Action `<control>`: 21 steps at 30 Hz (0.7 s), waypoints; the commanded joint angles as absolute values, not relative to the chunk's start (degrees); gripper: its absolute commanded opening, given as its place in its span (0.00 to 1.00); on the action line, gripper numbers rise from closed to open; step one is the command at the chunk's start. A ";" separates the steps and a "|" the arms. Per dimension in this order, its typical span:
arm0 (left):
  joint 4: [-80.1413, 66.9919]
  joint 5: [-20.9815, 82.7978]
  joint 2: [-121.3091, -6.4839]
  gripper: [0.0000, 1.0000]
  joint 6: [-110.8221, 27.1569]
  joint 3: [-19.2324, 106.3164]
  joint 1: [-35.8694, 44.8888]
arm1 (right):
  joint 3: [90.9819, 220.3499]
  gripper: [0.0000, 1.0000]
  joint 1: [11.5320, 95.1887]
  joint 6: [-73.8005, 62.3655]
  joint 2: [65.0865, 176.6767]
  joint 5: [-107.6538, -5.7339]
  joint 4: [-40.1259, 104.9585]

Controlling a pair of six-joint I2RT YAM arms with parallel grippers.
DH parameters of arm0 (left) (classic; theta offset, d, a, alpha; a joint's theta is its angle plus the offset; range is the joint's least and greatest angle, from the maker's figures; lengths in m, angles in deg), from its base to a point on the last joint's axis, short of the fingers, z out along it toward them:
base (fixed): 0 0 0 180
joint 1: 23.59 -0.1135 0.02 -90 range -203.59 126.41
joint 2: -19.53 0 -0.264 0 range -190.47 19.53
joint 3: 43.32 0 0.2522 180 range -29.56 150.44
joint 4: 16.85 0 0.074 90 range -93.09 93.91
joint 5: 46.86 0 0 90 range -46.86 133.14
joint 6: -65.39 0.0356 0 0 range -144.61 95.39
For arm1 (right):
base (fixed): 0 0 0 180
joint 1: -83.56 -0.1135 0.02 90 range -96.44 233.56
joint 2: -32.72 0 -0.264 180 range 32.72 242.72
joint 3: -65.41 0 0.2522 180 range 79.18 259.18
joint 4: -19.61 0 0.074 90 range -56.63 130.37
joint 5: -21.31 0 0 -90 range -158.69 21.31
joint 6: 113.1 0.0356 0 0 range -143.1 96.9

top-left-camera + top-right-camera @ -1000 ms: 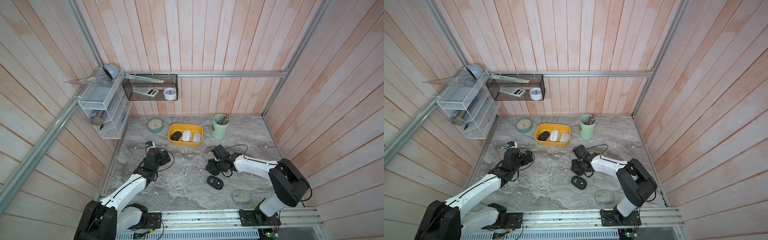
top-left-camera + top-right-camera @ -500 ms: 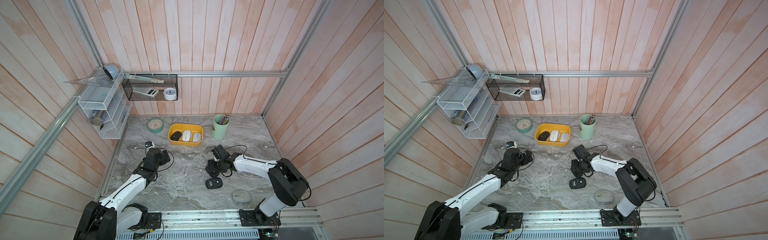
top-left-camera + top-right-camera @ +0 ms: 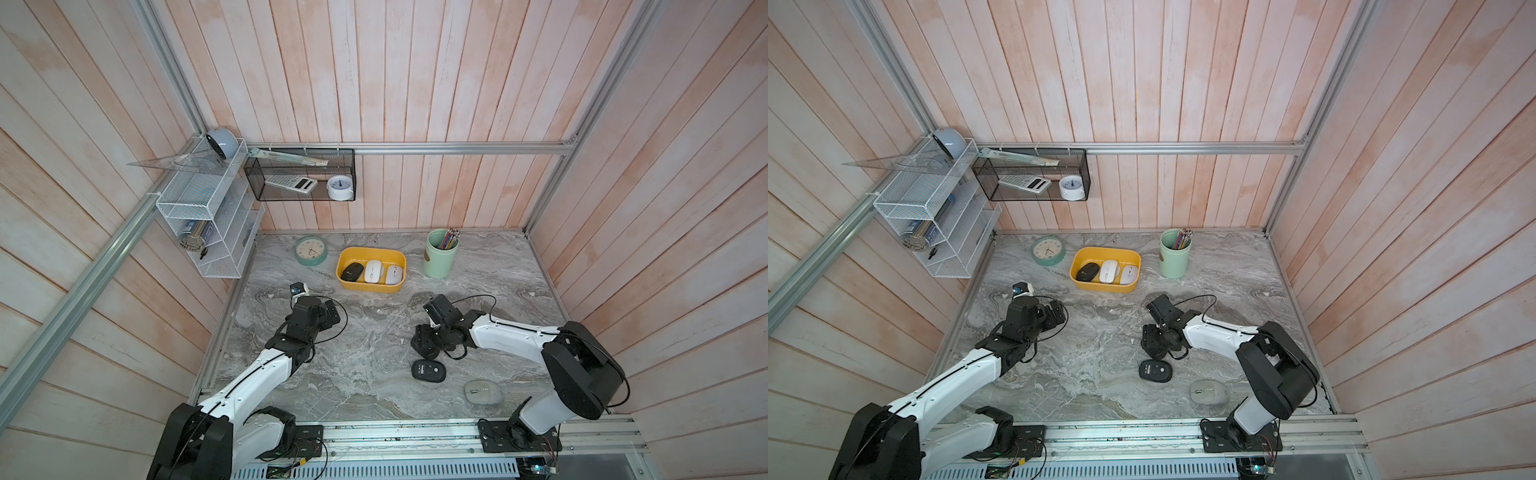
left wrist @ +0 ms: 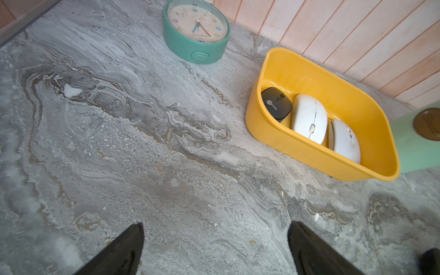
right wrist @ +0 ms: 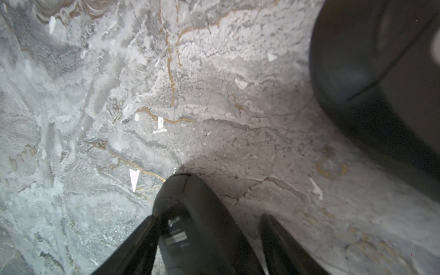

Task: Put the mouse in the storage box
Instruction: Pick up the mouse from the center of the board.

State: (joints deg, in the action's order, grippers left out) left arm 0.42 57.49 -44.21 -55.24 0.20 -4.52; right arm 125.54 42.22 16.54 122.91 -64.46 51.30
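Gleaming mustard-yellow storage box point(image 3: 366, 286), round-cornered

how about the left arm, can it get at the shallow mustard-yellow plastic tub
Probably yes: the left gripper is open and empty, and only bare grey marble tabletop lies between it and the tub; the round green clock stands aside.

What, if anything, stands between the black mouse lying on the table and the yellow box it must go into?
The right gripper does, partly: otherwise only bare table lies between the black mouse and the yellow box. The right gripper is right by the mouse, on the box's side of it. The green cup stands aside.
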 commanded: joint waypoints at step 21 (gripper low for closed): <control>1.03 59.57 -44.36 1.00 -54.26 0.50 -4.78 | 120.11 0.36 41.56 21.10 119.55 -60.75 51.48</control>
